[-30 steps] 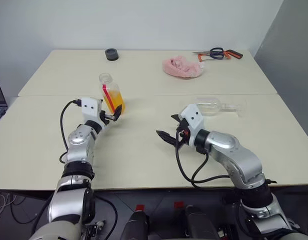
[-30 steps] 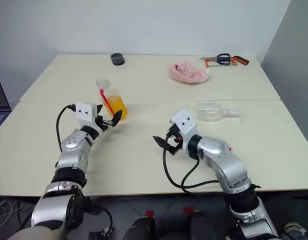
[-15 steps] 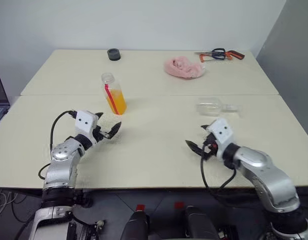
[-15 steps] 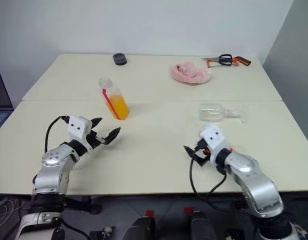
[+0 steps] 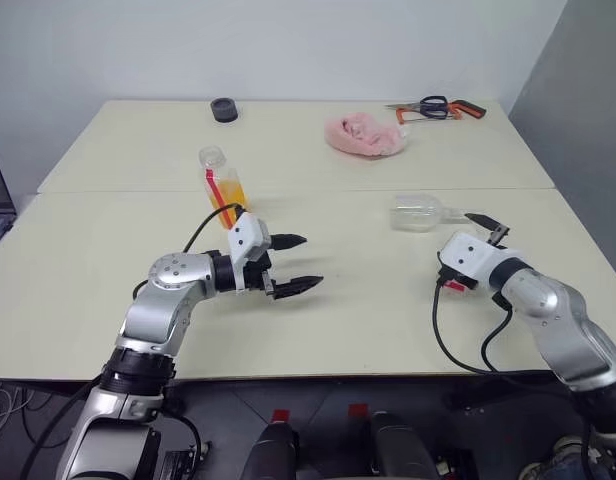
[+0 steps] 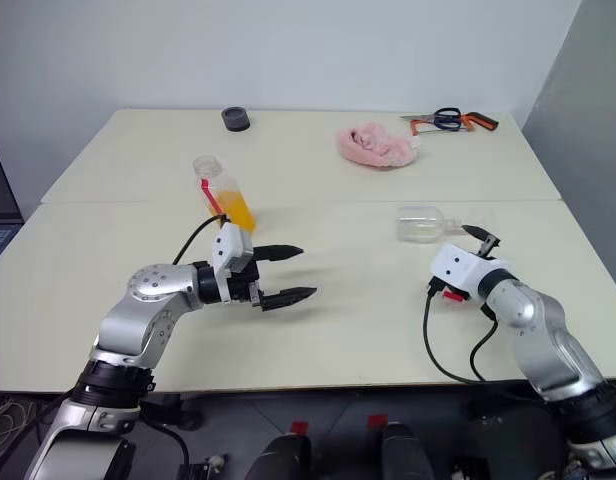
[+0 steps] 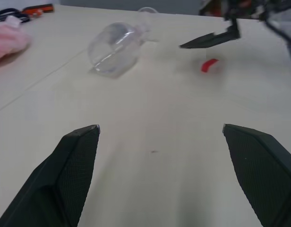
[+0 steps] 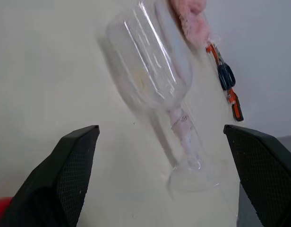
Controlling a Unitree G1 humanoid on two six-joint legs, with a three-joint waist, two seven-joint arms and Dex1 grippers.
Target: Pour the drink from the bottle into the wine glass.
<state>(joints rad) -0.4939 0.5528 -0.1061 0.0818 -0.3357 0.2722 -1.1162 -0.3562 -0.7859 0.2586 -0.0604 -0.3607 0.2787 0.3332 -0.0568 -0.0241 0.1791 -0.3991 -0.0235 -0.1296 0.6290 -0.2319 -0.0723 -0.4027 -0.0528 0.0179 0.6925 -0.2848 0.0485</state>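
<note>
both fingers spread empty; wine glass [image 5: 420, 213] lies on its side.

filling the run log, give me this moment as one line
left end effector: open, empty | right end effector: open, near wine glass | wine glass: lying down | bottle: upright

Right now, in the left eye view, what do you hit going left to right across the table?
bottle → left gripper → pink cloth → wine glass lying on its side → right gripper. The black roll at the far edge sits level with the bottle, and the scissors above the glass, so both are left out.
</note>
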